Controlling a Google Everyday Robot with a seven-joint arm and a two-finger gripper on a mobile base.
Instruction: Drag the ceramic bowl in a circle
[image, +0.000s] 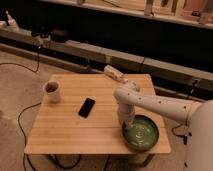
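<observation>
Here, lower right of frame:
Ceramic bowl (142, 133): green, nothing in it.
Gripper (126, 123): at bowl's left rim; grasp cannot be told.
Mug (52, 91), left: dark contents.

Quick count of what's on the wooden table (65, 135): one ceramic bowl (141, 133), green and glossy, sitting at the table's near right corner. One white mug (52, 91) at the far left side of the table. One black phone (86, 107) lying flat around the table's middle, between the mug and the bowl. One white remote-looking thing (114, 73) at the table's far edge. And one robot arm, with one gripper (127, 122) down at the bowl's left rim.
</observation>
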